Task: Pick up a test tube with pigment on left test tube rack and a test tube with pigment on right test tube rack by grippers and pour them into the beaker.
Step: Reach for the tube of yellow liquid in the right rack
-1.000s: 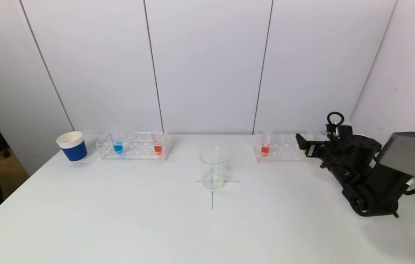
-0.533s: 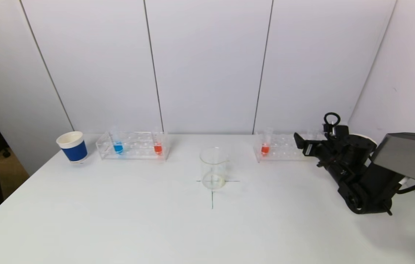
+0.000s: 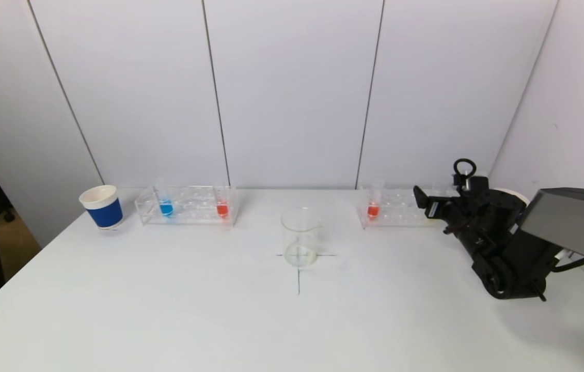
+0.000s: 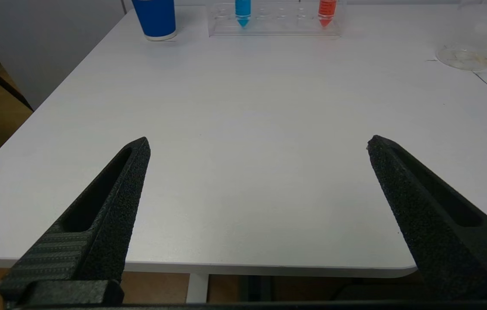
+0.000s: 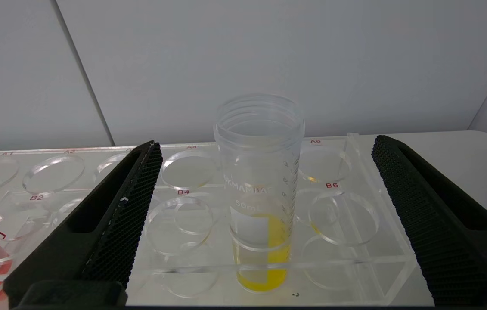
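The left rack point(image 3: 187, 205) holds a blue tube point(image 3: 166, 206) and a red tube point(image 3: 222, 208). The empty glass beaker point(image 3: 300, 236) stands at the table's middle on a cross mark. The right rack point(image 3: 395, 207) holds a red tube point(image 3: 373, 208) and, in the right wrist view, a yellow tube point(image 5: 260, 189). My right gripper point(image 3: 426, 202) is open at the rack's right end. Its fingers point(image 5: 127, 206) stand on either side of the yellow tube without touching it. My left gripper point(image 4: 258, 144) is open and empty above the table's near edge, far from the left rack point(image 4: 273, 26).
A blue and white paper cup point(image 3: 101, 206) stands left of the left rack. White wall panels rise right behind both racks. The right arm's black body point(image 3: 508, 253) lies over the table's right side.
My right arm has crept forward and slightly left toward the right rack's right end. The tubes, racks and beaker have not moved.
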`<action>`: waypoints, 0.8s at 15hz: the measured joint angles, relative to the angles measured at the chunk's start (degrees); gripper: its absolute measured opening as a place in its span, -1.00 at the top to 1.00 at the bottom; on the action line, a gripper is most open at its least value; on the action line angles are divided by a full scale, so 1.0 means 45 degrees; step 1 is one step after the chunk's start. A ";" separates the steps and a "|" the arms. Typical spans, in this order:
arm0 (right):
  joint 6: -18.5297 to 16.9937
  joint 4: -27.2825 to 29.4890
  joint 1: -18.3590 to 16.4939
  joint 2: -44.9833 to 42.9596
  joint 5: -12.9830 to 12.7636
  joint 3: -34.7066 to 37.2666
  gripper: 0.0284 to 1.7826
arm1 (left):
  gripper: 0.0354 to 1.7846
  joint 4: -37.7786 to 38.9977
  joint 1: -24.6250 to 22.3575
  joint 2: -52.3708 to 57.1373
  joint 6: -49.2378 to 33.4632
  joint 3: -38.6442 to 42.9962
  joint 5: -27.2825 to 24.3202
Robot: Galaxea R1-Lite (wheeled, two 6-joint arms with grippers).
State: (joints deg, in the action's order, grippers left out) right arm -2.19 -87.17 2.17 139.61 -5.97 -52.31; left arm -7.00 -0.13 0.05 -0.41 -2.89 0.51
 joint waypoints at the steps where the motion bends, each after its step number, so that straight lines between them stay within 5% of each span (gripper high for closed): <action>1: 0.0005 0.0005 0.0005 0.0033 -0.0008 -0.0057 -0.99 | -0.98 0.0000 0.0000 0.0000 0.0000 0.0000 0.0000; 12: 0.0000 0.0005 0.0054 0.0209 -0.0014 -0.0268 -0.99 | -0.98 0.0000 -0.0005 0.0000 -0.0005 0.0000 0.0000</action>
State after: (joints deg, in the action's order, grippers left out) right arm -2.19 -87.15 2.41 140.55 -6.03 -53.52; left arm -7.00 -0.16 0.05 -0.44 -2.89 0.51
